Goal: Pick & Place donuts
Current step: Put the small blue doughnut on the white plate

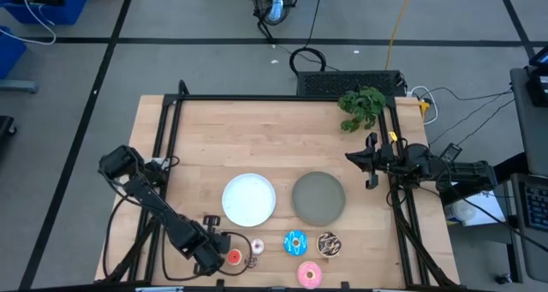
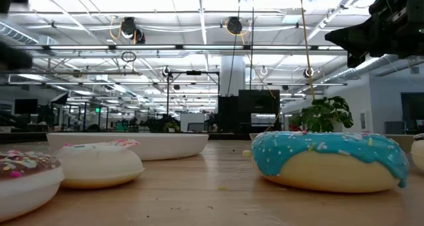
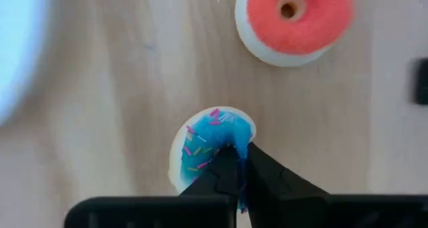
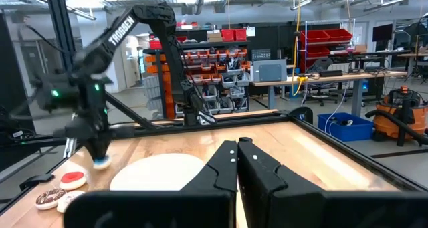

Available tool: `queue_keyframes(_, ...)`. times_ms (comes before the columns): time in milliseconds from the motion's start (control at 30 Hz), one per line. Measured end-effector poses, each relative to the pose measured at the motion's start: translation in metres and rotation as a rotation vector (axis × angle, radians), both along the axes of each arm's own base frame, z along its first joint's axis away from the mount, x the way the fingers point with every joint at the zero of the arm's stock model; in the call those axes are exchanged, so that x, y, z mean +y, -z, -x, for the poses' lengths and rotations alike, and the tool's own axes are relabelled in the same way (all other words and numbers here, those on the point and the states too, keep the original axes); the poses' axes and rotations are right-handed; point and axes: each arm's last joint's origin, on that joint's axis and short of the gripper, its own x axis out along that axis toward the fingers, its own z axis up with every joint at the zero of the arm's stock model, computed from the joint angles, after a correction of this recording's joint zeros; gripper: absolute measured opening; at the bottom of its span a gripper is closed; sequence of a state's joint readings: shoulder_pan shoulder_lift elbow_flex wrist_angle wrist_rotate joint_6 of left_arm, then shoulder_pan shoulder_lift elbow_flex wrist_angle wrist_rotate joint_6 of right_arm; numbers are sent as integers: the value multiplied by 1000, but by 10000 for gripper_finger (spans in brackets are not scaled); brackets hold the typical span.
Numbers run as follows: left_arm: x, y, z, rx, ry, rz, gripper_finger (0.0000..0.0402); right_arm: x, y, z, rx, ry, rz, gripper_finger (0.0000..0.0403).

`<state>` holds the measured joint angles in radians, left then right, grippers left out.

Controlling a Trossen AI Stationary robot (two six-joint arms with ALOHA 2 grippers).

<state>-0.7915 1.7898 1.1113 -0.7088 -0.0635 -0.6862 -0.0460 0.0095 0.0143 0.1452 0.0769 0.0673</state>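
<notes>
Your left gripper [image 3: 237,162] is clamped on the tiny blue donut [image 3: 210,141], lifted above the bench [image 1: 223,129]. The white plate [image 1: 249,198] lies just beyond it, toward the bench's middle. Your right gripper [image 4: 237,146] waits closed and empty.

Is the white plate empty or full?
Empty. The white plate has nothing on it; the donuts, like the blue-iced donut, sit on the table.
</notes>
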Motion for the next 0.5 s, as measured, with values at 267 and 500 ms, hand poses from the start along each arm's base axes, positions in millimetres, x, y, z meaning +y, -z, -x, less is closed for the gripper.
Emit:
queue_keyframes(267,8,-69,-34,-75,87,-118,15,0,0,0,0,0,0,0)
queue_keyframes(500,58,-97,-73,-109,164,-235,20,0,0,0,-5,0,0,0)
